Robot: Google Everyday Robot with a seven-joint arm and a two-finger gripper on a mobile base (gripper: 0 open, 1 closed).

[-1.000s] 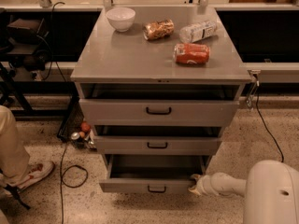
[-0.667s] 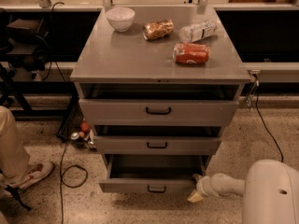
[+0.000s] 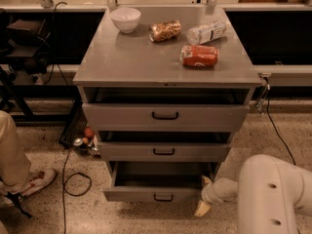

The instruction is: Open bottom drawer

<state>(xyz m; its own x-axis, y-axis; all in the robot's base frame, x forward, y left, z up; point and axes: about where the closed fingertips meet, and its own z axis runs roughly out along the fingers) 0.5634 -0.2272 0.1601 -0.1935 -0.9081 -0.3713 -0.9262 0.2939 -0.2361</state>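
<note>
The bottom drawer of the grey cabinet is the lowest of three. It is pulled out, with its dark inside showing and a small black bar handle at the centre of its front. My gripper is at the drawer's right front corner, low above the floor. Its fingers are spread apart, one fingertip by the drawer's side and the other lower, near the floor. It holds nothing. My white arm fills the lower right corner.
The middle drawer and top drawer stand slightly out. On the cabinet top are a white bowl, a crumpled golden can, a plastic bottle and a red can. A person's leg and floor cables are at the left.
My gripper has opened wider at the drawer's right corner, its lower finger now nearer the floor. The bottom drawer stays pulled out as before.
</note>
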